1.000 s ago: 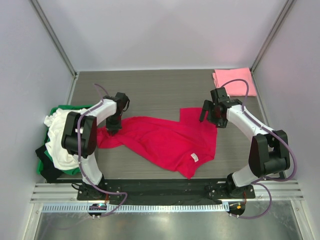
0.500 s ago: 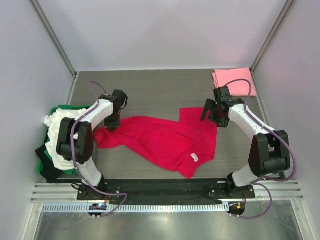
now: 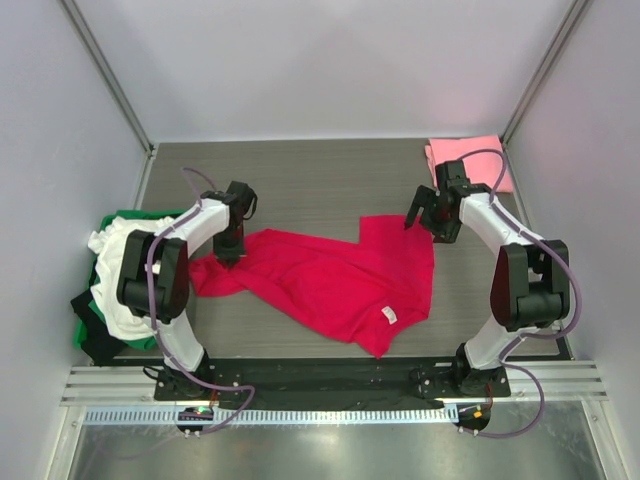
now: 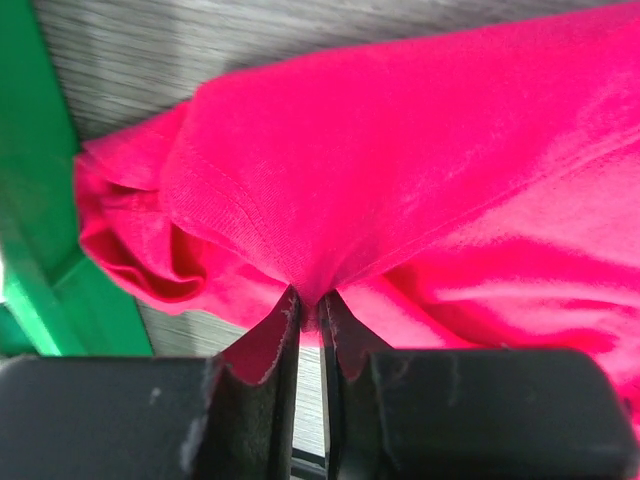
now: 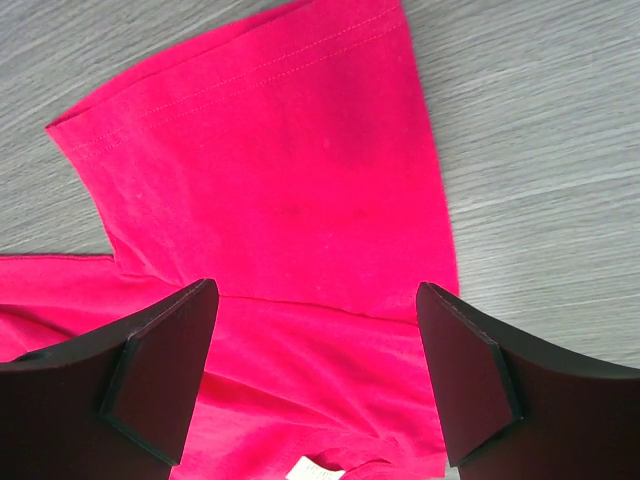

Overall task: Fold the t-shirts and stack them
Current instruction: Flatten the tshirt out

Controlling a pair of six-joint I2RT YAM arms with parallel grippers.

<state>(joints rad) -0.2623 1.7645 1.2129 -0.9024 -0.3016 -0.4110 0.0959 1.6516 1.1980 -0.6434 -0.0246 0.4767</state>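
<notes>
The left fingers [image 4: 262,385] are pinching a fold of the red shirt [image 3: 330,280] at its left end. They are closed almost fully with only cloth between them, and are sitting about where they were a second ago, just beside the crate [image 3: 128,216]. The right fingers [image 5: 165,370] are spread wide, gripping nothing, and hovering over the shirt's far right flap. Since the earlier frames that arm has been swinging farther back, toward the folded pink shirt [image 3: 470,162] in the far right corner. The red shirt is lying crumpled across the middle of the tabletop [image 3: 320,180], tag [image 3: 389,316] up, its outline barely changing. The white shirt [image 3: 112,295] is draping over the crate.
</notes>
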